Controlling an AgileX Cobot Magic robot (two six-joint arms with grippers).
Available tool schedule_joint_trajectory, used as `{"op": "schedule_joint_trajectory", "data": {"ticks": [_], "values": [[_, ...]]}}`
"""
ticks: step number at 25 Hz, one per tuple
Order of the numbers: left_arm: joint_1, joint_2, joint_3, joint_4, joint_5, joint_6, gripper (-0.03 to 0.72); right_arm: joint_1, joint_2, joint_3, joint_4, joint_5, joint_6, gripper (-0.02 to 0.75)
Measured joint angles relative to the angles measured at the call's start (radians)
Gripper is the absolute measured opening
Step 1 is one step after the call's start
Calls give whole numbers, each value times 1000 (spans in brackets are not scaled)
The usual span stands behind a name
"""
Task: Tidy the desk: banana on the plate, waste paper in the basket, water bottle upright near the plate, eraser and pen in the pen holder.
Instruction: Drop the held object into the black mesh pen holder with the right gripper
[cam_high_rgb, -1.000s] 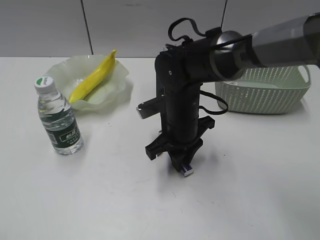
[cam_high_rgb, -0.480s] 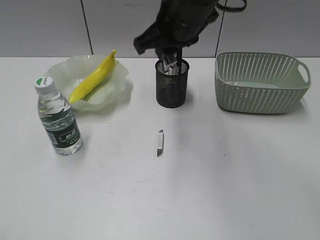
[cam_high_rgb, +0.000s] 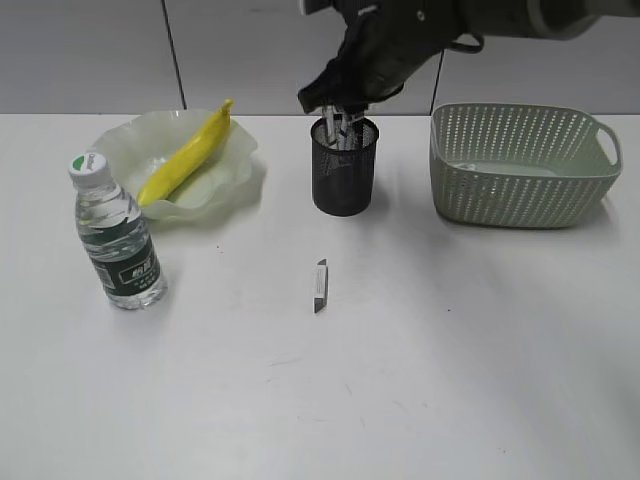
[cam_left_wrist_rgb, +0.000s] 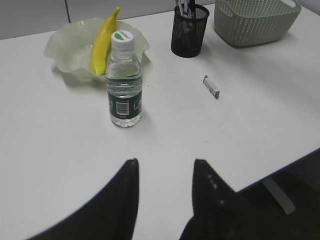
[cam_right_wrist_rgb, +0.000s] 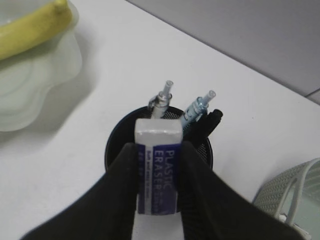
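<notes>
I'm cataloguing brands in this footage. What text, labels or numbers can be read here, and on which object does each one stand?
"PLASTIC ERASER": on the blue sleeve of the eraser gripped by the right gripper above the pen holder.
Water bottle label: white print and a barcode, too small to read.
Bottle cap: green mark, no legible text.
Small white item lying on the desk: nothing readable.

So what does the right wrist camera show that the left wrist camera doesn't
Only the right wrist view shows the right gripper clamped on a white and blue plastic eraser above the black wire-mesh pen holder. Only the left wrist view shows the upright clear water bottle, a small whitish block lying on the white desk, and the open, empty left gripper. Both show the yellow banana in the pale green ruffled plate and the sage-green basket.
</notes>
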Motion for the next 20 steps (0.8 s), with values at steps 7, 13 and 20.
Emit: {"op": "schedule_joint_trajectory", "data": {"ticks": [7,13,20], "values": [[0,0,0,0,0,3,269,-5,66,0,12,-96,1,299],[0,0,0,0,0,4,269,-5,62,1,11,-63,1,475],[0,0,0,0,0,4,269,-4,-88,2,32,338,-1,487]]}}
